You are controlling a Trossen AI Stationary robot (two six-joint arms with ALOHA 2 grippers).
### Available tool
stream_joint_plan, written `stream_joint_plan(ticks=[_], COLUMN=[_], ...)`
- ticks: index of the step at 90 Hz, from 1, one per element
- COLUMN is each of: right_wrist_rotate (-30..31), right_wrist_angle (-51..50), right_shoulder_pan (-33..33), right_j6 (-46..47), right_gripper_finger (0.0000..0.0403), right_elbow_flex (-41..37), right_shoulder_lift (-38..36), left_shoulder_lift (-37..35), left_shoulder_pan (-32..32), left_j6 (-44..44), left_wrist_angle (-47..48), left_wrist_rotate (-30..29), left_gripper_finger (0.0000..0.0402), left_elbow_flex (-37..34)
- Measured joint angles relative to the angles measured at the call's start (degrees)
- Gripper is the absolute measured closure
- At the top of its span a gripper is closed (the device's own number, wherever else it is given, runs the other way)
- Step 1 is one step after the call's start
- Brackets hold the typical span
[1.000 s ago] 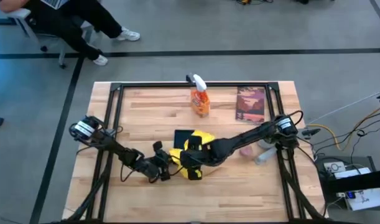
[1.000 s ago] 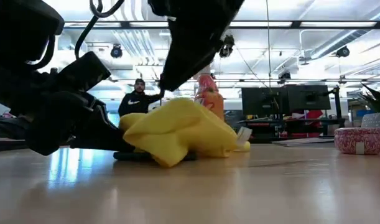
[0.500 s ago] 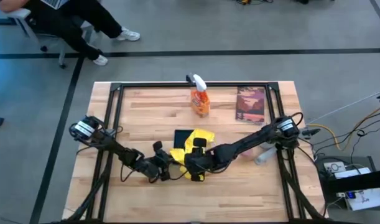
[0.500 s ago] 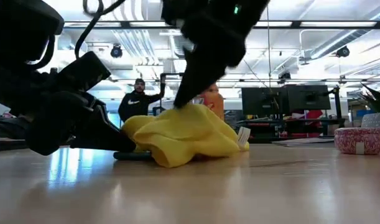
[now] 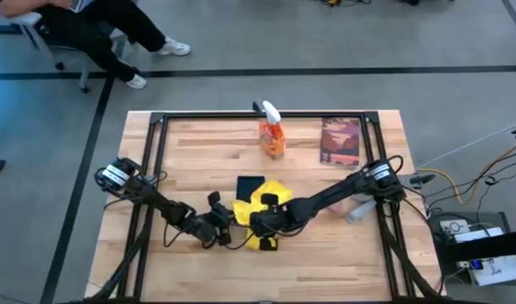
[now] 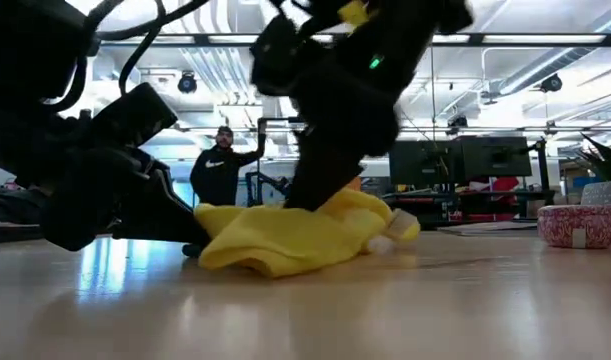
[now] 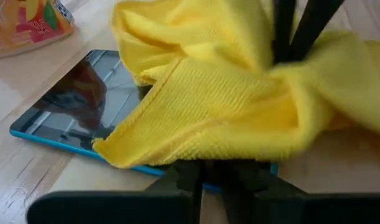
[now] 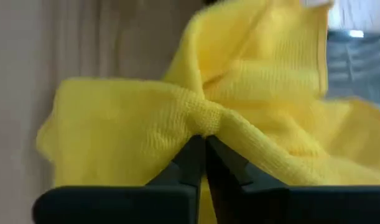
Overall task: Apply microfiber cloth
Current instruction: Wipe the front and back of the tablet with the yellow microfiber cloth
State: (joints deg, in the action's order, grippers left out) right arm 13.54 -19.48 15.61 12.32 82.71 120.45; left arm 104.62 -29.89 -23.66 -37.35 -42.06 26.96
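Note:
The yellow microfiber cloth (image 5: 256, 211) lies bunched at the table's middle. Its far part rests on a black tablet (image 5: 247, 183) in a blue case, and its near part rests on the wood. My right gripper (image 5: 266, 230) reaches in from the right and is shut on the cloth (image 8: 146, 124). My left gripper (image 5: 226, 230) comes from the left, low over the table. It is shut, with its tips (image 7: 216, 174) at the tablet's blue edge, just under the cloth's hem. My left gripper's shut fingers (image 7: 196, 177) meet the tablet's blue edge (image 7: 146, 168), coming level from the table's left. The fingers themselves hide whether they press on it or only touch. My right gripper pinches a gathered fold of the cloth (image 8: 205, 119) between its two fingers, several layers bunched together. It slants down from the right. The cloth spreads away from the pinch and stays on the tablet and table (image 6: 285, 250).
An orange spray bottle (image 5: 272, 135) stands at the far middle and a dark red book (image 5: 339, 141) lies at the far right. A pink patterned tin (image 6: 575, 225) sits to the right. A black frame (image 5: 156, 169) rims the table. A person stands in the room behind.
My right gripper has come down from above the cloth heap into it and taken hold. It has also shifted toward the table's near edge. The cloth, a tall heap before, is now lower and drawn out toward the near edge.

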Motion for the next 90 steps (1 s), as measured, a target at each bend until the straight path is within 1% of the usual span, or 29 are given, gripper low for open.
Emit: stream_joint_plan(ticks=[18,26,32,43,56,67,80,90], right_wrist_rotate=[3.0,3.2,5.0,10.7,13.7,17.8,18.5,16.5], right_wrist_angle=[9.0,9.4,8.7,5.2,4.5,2.4,0.1,0.6], right_shoulder_pan=[-3.1,-4.3,-5.1,-6.4,-7.1,-8.0,-9.7,-9.9], right_j6=[-1.0,-0.8,-0.1,0.6,0.7,-0.5,-1.1,-3.4], right_gripper_finger=[0.0402,0.0401,0.0402,0.0402,0.0403,0.0403,0.0403,0.0403], right_elbow_flex=[0.1,0.0,0.0,-0.1,-0.4,-0.4,-0.4,-0.5], right_shoulder_lift=[2.5,2.8,3.0,3.2,3.2,3.2,3.2,3.1], left_shoulder_lift=[0.0,0.0,0.0,0.0,0.0,0.0,0.0,0.0], left_shoulder_pan=[0.0,0.0,-0.1,-0.2,-0.3,-0.3,-0.3,-0.3], left_j6=[0.0,0.0,0.0,0.0,0.0,0.0,0.0,0.0], left_wrist_angle=[-0.1,0.0,0.0,0.1,0.1,0.0,0.1,0.1], left_wrist_rotate=[0.1,0.1,0.1,0.1,0.1,0.1,0.1,0.1], left_gripper_finger=[0.0373,0.0373,0.0373,0.0373,0.0373,0.0373,0.0373,0.0373], left_elbow_flex=[0.0,0.0,0.0,0.0,0.0,0.0,0.0,0.0])
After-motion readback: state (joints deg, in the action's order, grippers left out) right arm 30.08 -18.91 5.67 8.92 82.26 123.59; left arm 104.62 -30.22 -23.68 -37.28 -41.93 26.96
